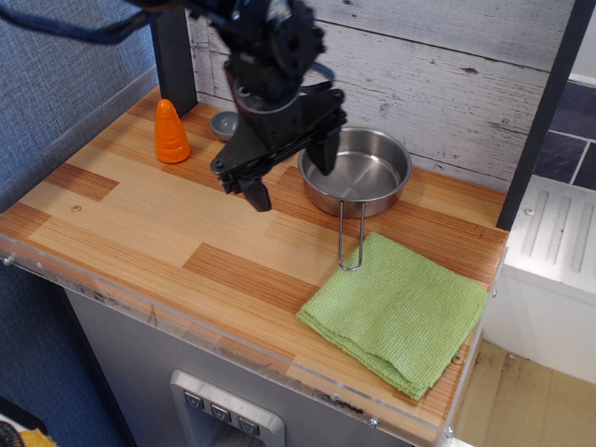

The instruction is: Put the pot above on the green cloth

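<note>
Pre-grasp step: pincer [287, 175] hangs open and empty, left of the pot [356, 171]. Pot sits off the green cloth [399, 311]. Next move likely calls for closing on the pot's rim.

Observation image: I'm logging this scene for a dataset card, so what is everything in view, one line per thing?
pot: one, shiny steel, back right of the table, wire handle reaching to the cloth's edge
green cloth: one, light green, front right corner, nothing resting on its middle
cone: one, orange, upright, back left
scoop: one, grey, behind the arm, mostly hidden
table: one, striped wood
hand: one, black, open, empty, above the table left of the pot
</note>
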`<state>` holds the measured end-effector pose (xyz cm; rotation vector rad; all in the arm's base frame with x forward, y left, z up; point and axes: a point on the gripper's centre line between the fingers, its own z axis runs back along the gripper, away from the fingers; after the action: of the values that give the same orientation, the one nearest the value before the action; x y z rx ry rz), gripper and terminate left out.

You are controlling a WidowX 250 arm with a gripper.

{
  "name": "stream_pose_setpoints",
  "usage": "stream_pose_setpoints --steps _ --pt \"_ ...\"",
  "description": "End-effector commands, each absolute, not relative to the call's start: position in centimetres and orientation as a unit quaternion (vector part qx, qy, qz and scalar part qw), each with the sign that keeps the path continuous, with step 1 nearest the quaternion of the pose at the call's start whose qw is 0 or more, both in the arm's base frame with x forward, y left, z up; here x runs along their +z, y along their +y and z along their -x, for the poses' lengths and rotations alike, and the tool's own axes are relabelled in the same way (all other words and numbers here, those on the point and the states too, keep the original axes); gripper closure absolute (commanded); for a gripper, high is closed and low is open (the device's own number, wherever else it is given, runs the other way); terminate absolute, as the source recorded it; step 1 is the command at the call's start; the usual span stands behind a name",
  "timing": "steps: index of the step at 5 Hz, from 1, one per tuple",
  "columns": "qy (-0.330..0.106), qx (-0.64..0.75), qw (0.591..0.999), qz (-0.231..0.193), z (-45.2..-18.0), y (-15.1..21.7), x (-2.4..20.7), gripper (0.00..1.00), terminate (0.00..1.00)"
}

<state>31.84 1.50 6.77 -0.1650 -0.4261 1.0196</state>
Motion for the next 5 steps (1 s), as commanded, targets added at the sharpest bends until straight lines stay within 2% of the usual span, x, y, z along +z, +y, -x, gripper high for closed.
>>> stream_pose_setpoints --steps 1,3,4,5 --pt "-0.230 0.490 0.833 0.114 -34.2 2.6 5.5 0.00 0.00" --pt "-0.217 0.479 0.843 0.108 -36.5 2.3 3.1 0.00 0.00" --pt "-0.210 0.472 0.851 0.091 -37.0 1.4 2.6 0.00 0.00" --pt "-0.206 0.454 0.864 0.072 -36.6 0.8 2.2 1.00 0.00"
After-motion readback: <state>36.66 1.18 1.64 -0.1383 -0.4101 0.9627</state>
